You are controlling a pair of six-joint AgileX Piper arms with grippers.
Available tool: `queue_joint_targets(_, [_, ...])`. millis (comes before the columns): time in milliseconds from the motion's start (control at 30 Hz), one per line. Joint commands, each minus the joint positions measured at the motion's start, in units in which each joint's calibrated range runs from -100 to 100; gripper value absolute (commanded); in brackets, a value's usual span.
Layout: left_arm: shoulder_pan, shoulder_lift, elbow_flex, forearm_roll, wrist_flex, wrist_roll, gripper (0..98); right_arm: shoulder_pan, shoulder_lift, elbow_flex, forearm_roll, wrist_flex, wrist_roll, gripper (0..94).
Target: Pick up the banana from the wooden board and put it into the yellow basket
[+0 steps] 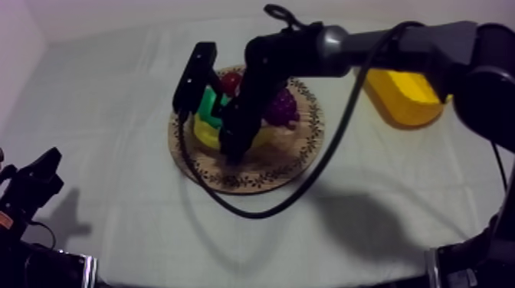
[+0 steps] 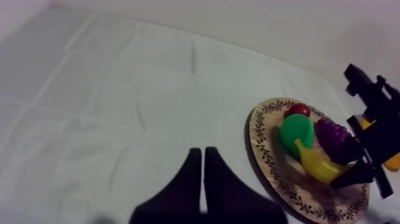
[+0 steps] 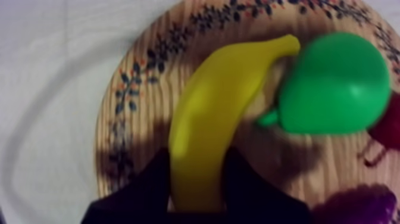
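The right gripper point(image 3: 197, 152) holds one banana point(image 3: 220, 101) between its two black fingers. They press against both sides of one end, and that end is hidden beneath the gripper. The banana lies on the single round wooden board point(image 3: 134, 89). Just ahead of the gripper, beside the banana's far tip, sits one green pear point(image 3: 333, 83). Past the pear is one small red fruit point(image 3: 390, 134), cut off by the view's border. Off to the gripper's side is one bunch of grapes point(image 3: 357, 205), a dark purple blur that is also partly cut off. Farther out, beyond the board, one yellow basket point(image 1: 406, 96) stands on the cloth point(image 1: 100, 99), partly covered by the right arm point(image 1: 398, 42). Well away from the board, the left gripper point(image 2: 202, 152) hangs over bare cloth, its two fingers pressed together on nothing.
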Motion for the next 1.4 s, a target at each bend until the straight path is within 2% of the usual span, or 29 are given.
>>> queue_joint_targets(0, [0.01,0.0,0.03,0.0,-0.05,0.0,0.1,0.63,-5.96,3.17,-0.2,1.1,0.2,11.3])
queue_joint_targets(200, [0.01,0.0,0.03,0.0,-0.05,0.0,0.1,4.99,-20.1,8.19,-0.84,5.87,0.14,11.0])
queue_joint_targets(433, [0.01,0.0,0.03,0.0,-0.05,0.0,0.1,14.93,-32.69,9.45,-1.06,8.89,0.2,10.8])
queue_joint_targets(633, [0.01,0.0,0.03,0.0,-0.05,0.0,0.1,23.58,-37.26,10.66,-0.43,8.9,0.37,11.3])
queue_joint_targets(867, [0.01,0.0,0.03,0.0,-0.05,-0.01,0.1,31.7,-36.34,11.34,0.26,7.42,0.46,11.6])
queue_joint_targets(1200, [0.01,0.0,0.03,0.0,-0.05,0.03,0.1,36.41,-30.2,15.5,2.48,0.21,-0.26,13.2])
queue_joint_targets(1367, [0.01,0.0,0.03,0.0,-0.05,0.01,0.1,36.76,-28.03,17.57,3.11,-2.74,-0.89,18.9])
